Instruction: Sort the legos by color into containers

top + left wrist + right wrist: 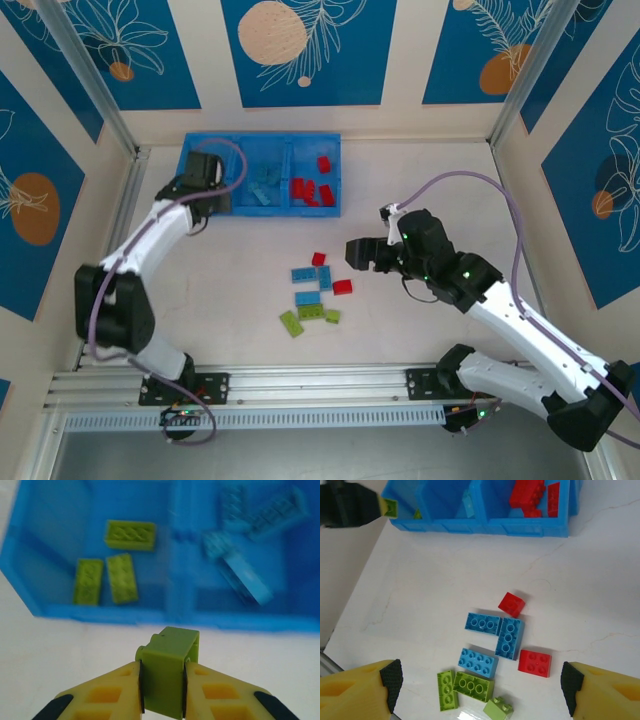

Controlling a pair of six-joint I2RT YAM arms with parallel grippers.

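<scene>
Lime brick (170, 655), clamped in our left gripper (162, 685), lower centre.
We see the blue bin (115, 615) just above it; our right gripper (480, 680) gapes over loose legos (509, 637) mid-frame.

light blue legos (245, 575) blurred, perhaps four | bin (530, 528) top-cropped

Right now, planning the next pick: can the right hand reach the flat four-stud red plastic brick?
Probably yes: the right hand is open, and the red brick lies uncovered ahead of it.
</scene>
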